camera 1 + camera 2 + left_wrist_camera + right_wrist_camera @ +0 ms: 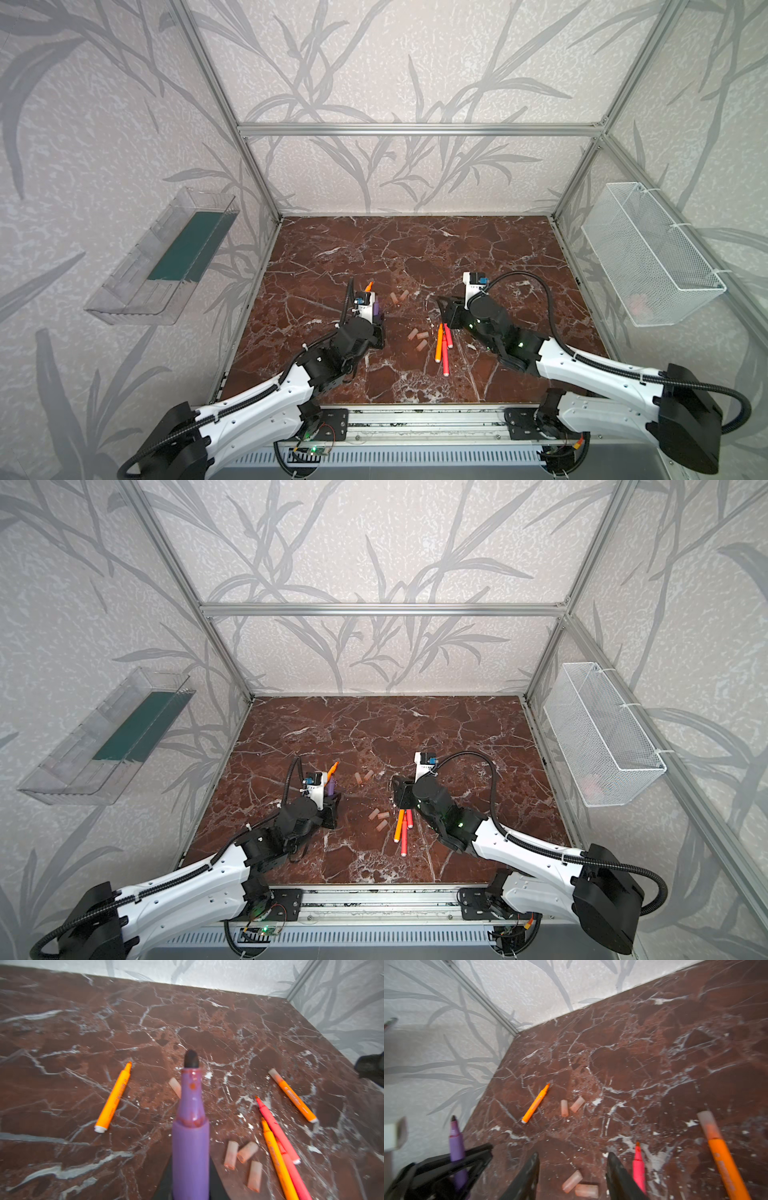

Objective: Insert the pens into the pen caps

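Well, the purple pen (190, 1126) is clamped tight in the left fingers (446, 1164), standing nearly upright with its dark tip up. Beyond those fingers a bare-tipped orange pen (113, 1098) lies on the worktop (62, 1043). A pair of caps (564, 1108) sits near it, on the side toward the right fingers (529, 1176).

Those right fingers stand apart with nothing held. Seen through their gap, down on the worktop, are two of a cluster of three caps (247, 1151). Just outside one right finger lies a red-pink pen (639, 1167), alongside a second red-pink pen (293, 1176) and another orange pen (276, 1159). Farther out on that side rests a capped orange pen (720, 1153).
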Controlling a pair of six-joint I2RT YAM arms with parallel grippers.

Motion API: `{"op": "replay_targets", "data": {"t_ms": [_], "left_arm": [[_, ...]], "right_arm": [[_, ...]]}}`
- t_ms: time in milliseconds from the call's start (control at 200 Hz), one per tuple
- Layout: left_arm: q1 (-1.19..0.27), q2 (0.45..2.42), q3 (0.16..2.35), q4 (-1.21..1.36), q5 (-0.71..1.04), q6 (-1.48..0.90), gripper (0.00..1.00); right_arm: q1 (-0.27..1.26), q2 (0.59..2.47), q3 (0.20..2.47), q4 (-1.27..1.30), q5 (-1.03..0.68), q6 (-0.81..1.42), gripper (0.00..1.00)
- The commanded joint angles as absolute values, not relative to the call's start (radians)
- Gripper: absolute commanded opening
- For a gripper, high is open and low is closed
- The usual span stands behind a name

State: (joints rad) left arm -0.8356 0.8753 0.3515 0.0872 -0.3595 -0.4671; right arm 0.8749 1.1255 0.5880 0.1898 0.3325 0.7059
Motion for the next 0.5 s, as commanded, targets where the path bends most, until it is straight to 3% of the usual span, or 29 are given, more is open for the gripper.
{"op": "replay_targets", "data": {"t_ms": [0,255,335,495], "left_arm": [[-0.825,0.909,0.395,0.157,-0.545,-0.390,0.00],[-0.781,1.084,0.633,0.038,-0.378,-0.359,0.00],[-0.777,1.095,0.630,-0.004,-0.366,-0.430,0.00],[-0.760,1.057,0.547,-0.030,-0.416,-0.479,0.00]], "right_arm": [[0.831,1.134,0.593,0.174,0.407,0.643,0.52],[0.764,1.145,0.699,-0.003,0.251,0.600,0.48],[0.780,1.143,0.684,-0.002,0.195,0.591,0.46],[0.877,1.191,0.733,-0.135,0.243,0.594,0.45]]}}
